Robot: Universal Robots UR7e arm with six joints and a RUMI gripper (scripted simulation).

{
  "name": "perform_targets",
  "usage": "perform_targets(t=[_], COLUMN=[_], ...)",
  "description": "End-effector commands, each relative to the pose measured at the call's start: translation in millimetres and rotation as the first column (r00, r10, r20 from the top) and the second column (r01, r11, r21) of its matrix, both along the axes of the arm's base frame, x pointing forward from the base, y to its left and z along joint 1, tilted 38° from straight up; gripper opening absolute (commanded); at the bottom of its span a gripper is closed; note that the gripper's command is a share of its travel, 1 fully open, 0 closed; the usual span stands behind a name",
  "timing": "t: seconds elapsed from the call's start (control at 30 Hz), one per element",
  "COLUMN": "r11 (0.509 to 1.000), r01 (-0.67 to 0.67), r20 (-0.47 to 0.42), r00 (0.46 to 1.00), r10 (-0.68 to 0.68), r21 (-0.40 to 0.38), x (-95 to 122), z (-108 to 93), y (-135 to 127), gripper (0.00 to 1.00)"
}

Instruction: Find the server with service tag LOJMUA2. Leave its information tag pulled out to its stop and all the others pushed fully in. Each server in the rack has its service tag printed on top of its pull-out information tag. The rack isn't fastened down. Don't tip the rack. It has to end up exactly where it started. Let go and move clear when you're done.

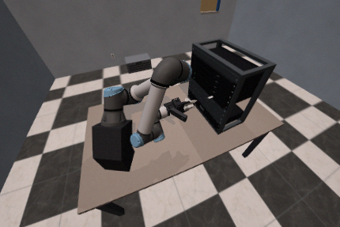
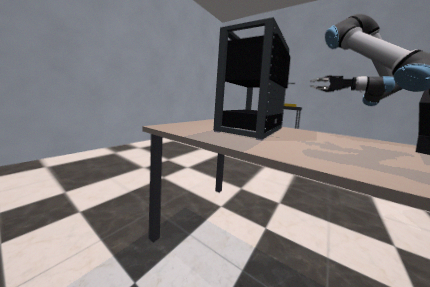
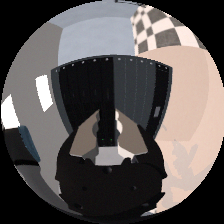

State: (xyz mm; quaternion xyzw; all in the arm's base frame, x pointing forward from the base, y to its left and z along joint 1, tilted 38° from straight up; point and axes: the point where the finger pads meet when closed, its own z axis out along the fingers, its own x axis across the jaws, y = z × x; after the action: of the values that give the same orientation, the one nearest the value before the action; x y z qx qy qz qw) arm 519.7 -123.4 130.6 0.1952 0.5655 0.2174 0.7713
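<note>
The black server rack [image 1: 227, 81] stands on the right part of the table, its front facing my arm. It also shows in the side view [image 2: 252, 80] and fills the middle of the wrist view [image 3: 110, 95]. One small white information tag [image 1: 210, 96] sticks out of the rack's front at mid height, and it shows as a thin stub in the side view [image 2: 291, 83]. My gripper [image 1: 192, 104] [image 2: 314, 84] hovers level with that tag, a short gap away from the rack front. Its fingers stand slightly apart with nothing between them. No printed tag text is readable.
My arm's dark base pedestal [image 1: 112, 145] stands on the table's left part. The rack sits near the table's far right edge [image 1: 277, 122]. A grey vent box [image 1: 137, 62] stands on the floor by the back wall.
</note>
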Motion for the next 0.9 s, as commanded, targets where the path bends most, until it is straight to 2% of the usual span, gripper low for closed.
perform_targets(t=[0.0, 0.23, 0.27, 0.87], r11=[1.000, 1.000, 1.000, 1.000], r01=[-0.001, -0.001, -0.001, -0.001], r20=[0.001, 0.001, 0.001, 0.001], r00=[1.000, 1.000, 1.000, 1.000], r10=[0.001, 0.001, 0.001, 0.001], r21=[0.000, 0.000, 0.000, 0.000], x=[-2.0, -2.0, -2.0, -2.0], z=[-0.1, -0.1, -0.1, -0.1], y=[-0.3, -0.3, -0.3, -0.3], gripper=[0.15, 0.15, 1.00, 1.00])
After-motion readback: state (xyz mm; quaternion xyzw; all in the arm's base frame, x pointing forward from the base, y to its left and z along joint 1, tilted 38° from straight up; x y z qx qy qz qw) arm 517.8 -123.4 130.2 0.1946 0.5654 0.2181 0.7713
